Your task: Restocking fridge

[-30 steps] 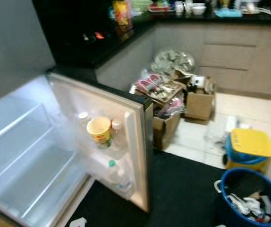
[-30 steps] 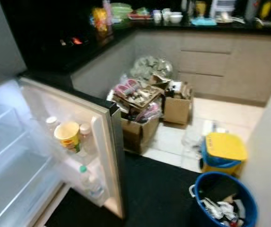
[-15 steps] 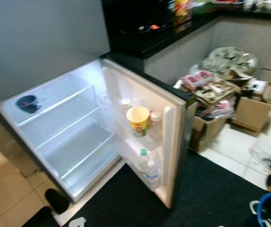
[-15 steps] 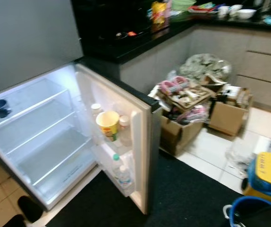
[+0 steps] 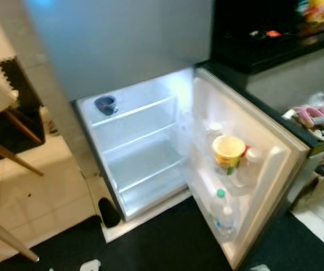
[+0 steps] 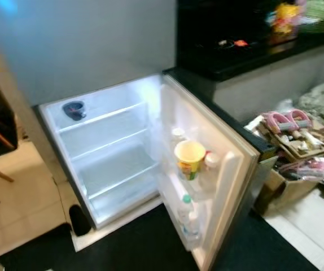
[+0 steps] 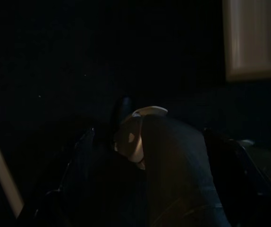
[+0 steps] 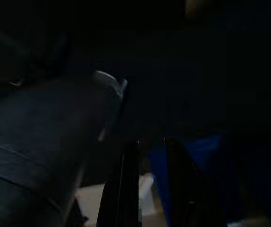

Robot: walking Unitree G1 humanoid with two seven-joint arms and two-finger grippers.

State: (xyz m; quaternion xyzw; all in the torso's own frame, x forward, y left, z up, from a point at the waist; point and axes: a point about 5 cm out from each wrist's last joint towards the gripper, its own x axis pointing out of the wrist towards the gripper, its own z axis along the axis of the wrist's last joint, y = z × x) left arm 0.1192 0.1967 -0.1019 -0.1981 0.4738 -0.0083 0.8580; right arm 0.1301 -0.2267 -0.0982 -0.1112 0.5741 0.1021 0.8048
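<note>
Left eye view. The fridge (image 5: 145,141) stands open ahead of the robot and somewhat to its left, its lit compartment facing the camera. The door (image 5: 252,169) is swung out toward the robot's right, so the opening is bounded on that side. The glass shelves (image 5: 136,110) run across the compartment and look bare apart from a small dark bowl (image 5: 106,104) at the left of the top one. The door rack carries a yellow cup (image 5: 228,152), a white-capped jar (image 5: 253,158) just beside it, and water bottles (image 5: 223,210) in the lower bin. A black counter (image 5: 275,48) lies beyond the door.

Right eye view. Same scene; a cardboard box (image 6: 289,169) heaped with clutter stands on the floor past the door's edge.

Left wrist view. Very dark; a pale rounded shape can be made out, its nature unclear. The left jaws cannot be judged open or closed.

Right wrist view. Also dark. The right gripper (image 8: 154,189) shows two black fingers (image 8: 126,189) standing slightly apart with nothing between them, above something blue. Which arm is nearer the fridge cannot be told.
</note>
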